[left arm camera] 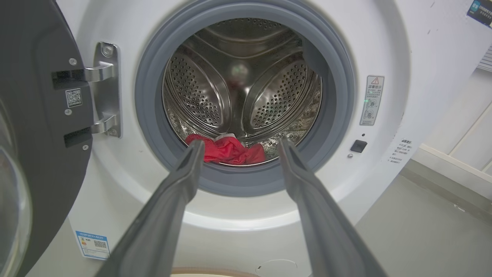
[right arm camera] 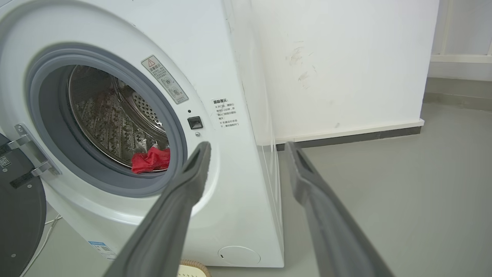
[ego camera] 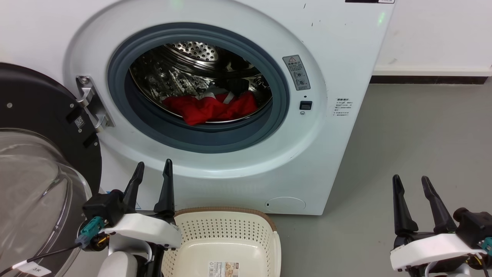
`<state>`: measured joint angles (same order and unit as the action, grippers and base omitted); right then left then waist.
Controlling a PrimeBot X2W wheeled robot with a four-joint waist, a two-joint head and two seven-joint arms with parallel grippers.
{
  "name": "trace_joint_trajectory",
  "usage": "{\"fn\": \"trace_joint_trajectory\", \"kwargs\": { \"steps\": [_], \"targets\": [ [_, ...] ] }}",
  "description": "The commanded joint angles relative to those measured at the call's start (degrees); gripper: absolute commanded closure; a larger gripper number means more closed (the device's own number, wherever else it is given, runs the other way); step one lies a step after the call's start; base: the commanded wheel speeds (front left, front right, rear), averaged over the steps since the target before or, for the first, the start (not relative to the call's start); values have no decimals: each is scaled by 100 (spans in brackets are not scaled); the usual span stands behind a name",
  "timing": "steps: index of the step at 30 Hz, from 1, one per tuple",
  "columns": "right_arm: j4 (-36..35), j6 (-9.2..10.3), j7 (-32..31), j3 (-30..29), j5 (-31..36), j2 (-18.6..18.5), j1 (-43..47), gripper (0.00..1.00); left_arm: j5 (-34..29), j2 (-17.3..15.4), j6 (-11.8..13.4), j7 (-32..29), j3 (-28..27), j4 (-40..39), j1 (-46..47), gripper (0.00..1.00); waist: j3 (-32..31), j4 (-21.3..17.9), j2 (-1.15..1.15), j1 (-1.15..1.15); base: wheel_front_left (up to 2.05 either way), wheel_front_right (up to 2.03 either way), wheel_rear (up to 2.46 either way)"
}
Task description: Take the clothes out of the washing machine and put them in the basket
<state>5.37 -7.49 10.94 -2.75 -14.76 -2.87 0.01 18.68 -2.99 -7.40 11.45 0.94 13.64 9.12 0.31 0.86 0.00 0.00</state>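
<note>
The white washing machine stands open, its black-framed glass door swung out to the left. Red clothes lie bunched at the bottom front of the steel drum; the same clothes show in the left wrist view and the clothes in the right wrist view. The cream basket sits on the floor in front of the machine. My left gripper is open beside the basket's left rim, empty. My right gripper is open at the lower right, over bare floor, empty.
Grey floor stretches to the right of the machine up to a white wall with a dark skirting strip. The open door and its metal hinge crowd the left side.
</note>
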Motion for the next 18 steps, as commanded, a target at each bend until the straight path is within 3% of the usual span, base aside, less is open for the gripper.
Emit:
{"fn": "trace_joint_trajectory", "kwargs": {
  "steps": [1, 18],
  "targets": [
    [-34, 0, 43, 9, 120, -3, -13, 0, -119, -12, -12, 53, -18, -11, 94, 0, -1, 2, 0, 0, 0, 0, 0],
    [-8, 1, 237, 24, 841, -2, 10, 0, -876, 3, -14, 251, -7, 15, 122, 0, 40, 33, 0, 0, 0, 0, 0]
  ]
}}
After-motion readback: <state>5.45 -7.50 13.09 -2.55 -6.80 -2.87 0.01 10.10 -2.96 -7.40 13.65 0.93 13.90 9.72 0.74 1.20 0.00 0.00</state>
